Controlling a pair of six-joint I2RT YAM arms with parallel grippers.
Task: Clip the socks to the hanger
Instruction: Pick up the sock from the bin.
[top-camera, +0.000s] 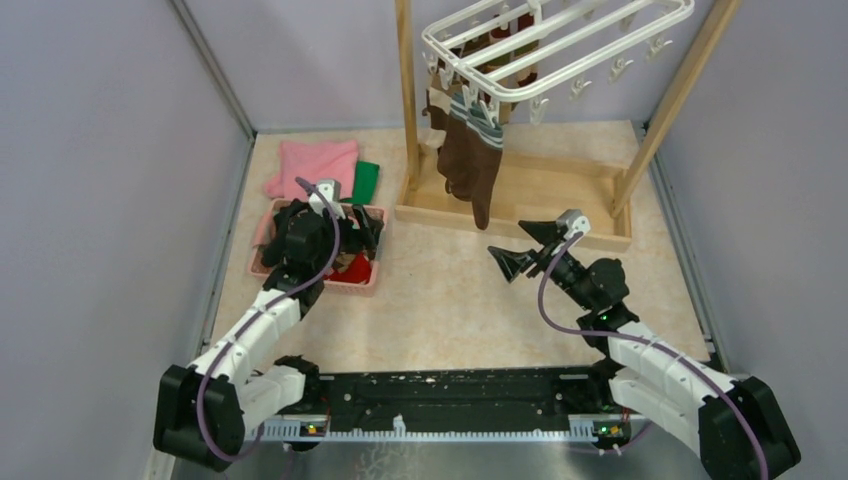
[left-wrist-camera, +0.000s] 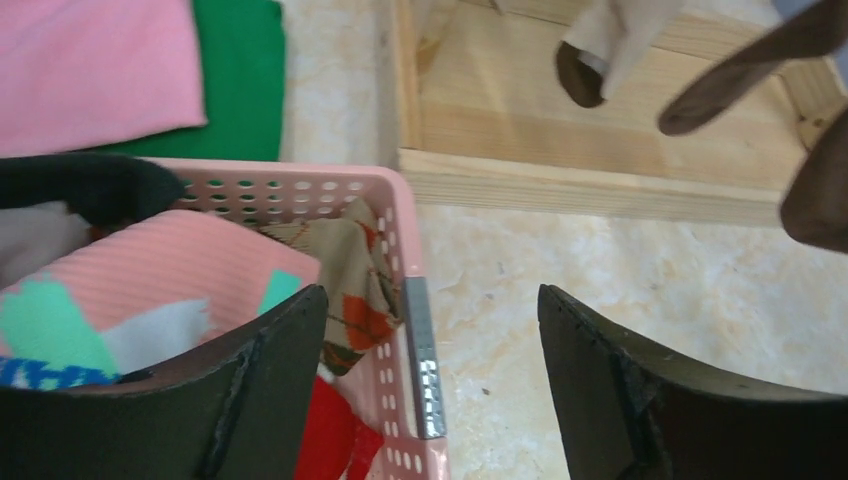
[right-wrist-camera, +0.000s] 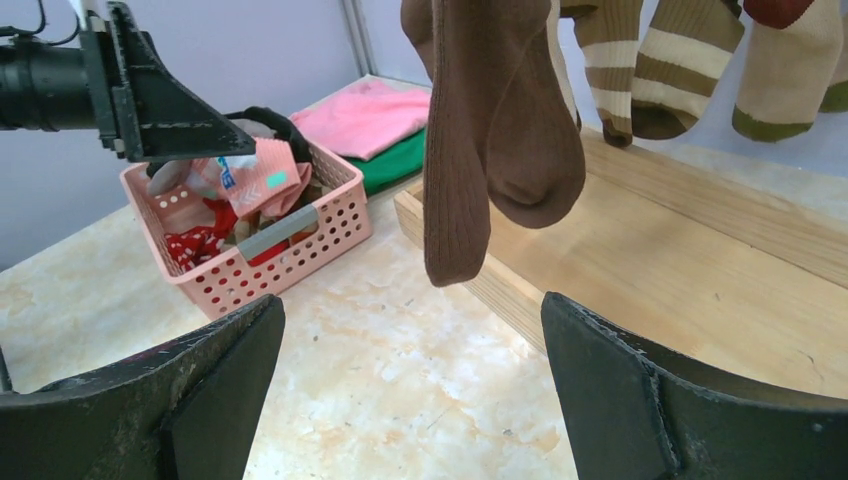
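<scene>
- Table (top-camera: 450, 300): pale marbled top, bearing the pink basket (right-wrist-camera: 320, 245) at its left side.
- Wooden frame (top-camera: 540, 185): standing right of the basket, base board close to the basket's far right corner.
- Hanger (top-camera: 600, 55): white grid rack, up on the frame, high above and to the right of the basket.
- Left gripper (left-wrist-camera: 430, 292): hovering over the basket's right rim, jaws spread wide, nothing between them.
- Right gripper (right-wrist-camera: 412, 300): well to the right of the basket, in the air before the frame's base, jaws spread wide and holding nothing.
- Pink cloth (top-camera: 315, 165): folded flat just behind the basket.
- Green cloth (top-camera: 367, 180): behind the basket's far right corner, tucked beside the pink cloth.
- Dark brown socks (right-wrist-camera: 470, 150): clipped to the hanger's left corner, dangling above the frame's base, right of the basket.
- Striped socks (right-wrist-camera: 680, 60): clipped further along the hanger, farther from the basket.
- Pink sock with teal patches (left-wrist-camera: 170, 270): inside the basket, on top of the heap, with a dark sock (left-wrist-camera: 90, 185) beside it.
</scene>
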